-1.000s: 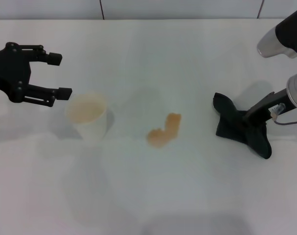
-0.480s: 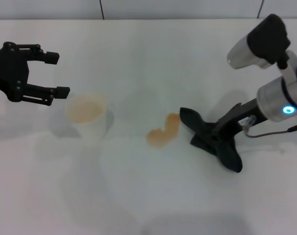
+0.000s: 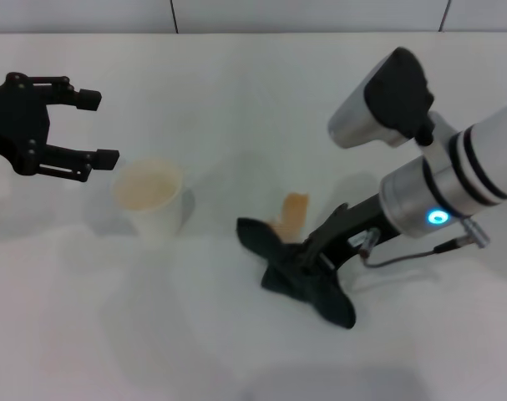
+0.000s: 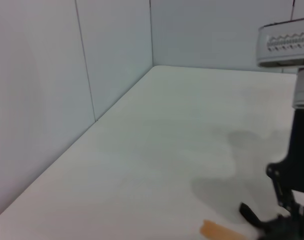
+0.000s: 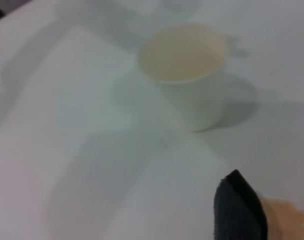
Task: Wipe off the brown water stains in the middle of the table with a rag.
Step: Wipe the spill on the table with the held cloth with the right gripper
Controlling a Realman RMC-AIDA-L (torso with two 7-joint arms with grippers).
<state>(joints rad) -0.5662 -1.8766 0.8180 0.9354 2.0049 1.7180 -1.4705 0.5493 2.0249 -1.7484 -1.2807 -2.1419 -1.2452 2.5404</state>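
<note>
The black rag (image 3: 296,280) hangs low over the white table (image 3: 236,92), hiding the lower part of the brown water stains (image 3: 294,210); only the upper orange-brown lobe shows. My right gripper (image 3: 310,256) is shut on the rag, angled down from the right. The right wrist view shows a pointed corner of the rag (image 5: 239,210) over the stains (image 5: 286,216). In the left wrist view the stains (image 4: 215,230) sit beside the rag (image 4: 272,229). At the far left my left gripper (image 3: 100,127) hangs open above the table and holds nothing.
A white paper cup (image 3: 149,197) with a pale tan inside stands left of the stains, just below the left gripper; the right wrist view also shows the cup (image 5: 186,70). A tiled wall borders the table's far edge.
My right arm has carried the rag leftward and toward the near side, from the right part of the table over the stains. The left gripper has stayed put.
</note>
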